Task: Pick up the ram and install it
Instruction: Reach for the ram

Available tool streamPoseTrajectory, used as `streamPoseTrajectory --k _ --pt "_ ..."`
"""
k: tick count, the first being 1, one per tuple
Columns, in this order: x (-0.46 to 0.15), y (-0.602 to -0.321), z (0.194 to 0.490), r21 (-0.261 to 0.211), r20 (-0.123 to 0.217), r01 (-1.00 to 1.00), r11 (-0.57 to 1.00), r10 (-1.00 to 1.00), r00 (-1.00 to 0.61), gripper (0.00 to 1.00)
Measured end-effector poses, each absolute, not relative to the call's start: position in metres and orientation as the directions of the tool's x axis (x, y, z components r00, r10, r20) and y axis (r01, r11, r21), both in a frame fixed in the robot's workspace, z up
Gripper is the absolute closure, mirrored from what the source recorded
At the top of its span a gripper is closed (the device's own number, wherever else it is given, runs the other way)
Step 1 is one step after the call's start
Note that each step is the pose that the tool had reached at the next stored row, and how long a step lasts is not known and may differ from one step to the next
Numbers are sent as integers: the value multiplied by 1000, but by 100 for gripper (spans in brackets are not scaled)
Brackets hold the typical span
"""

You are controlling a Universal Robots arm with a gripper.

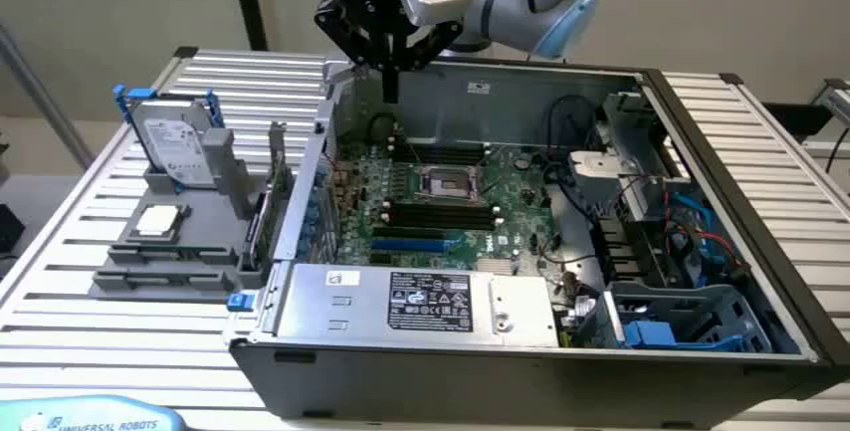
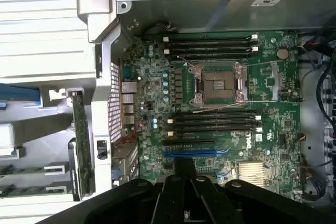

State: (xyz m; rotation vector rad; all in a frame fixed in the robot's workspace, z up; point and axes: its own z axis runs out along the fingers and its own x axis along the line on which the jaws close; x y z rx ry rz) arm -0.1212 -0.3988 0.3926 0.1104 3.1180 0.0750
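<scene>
The ram (image 1: 277,164) is a thin green stick standing on edge in a grey holder just outside the computer case's wall, on the exterior view's left. In the wrist view the ram (image 2: 79,145) runs alongside that perforated wall. My gripper (image 1: 390,88) hangs above the case's far corner, its fingers shut together and holding nothing. It is well above and behind the ram. The wrist view has the gripper (image 2: 184,170) over the green motherboard (image 2: 152,98). The motherboard's black slots (image 2: 215,121) lie beside the processor socket (image 2: 219,85).
A grey fixture (image 1: 159,262) on the slatted table carries a silver hard drive in a blue frame (image 1: 179,147) and a square silver processor chip (image 1: 159,219). The open case (image 1: 743,192) also holds a power supply (image 1: 412,302), cables and a blue drive bay (image 1: 691,322).
</scene>
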Motion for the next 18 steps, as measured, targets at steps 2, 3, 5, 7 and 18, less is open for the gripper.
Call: streamPoseTrajectory --k 2,3,5,7,18 --pt "-121 -399 393 49 -19 70 996 71 -997 89" --pt "-121 -399 393 49 -19 70 996 71 -997 89" --pt "-121 -399 393 49 -19 70 996 71 -997 89" --pt "-121 -399 393 49 -19 70 996 71 -997 89" --pt "-125 -409 393 49 -19 70 996 71 -997 89"
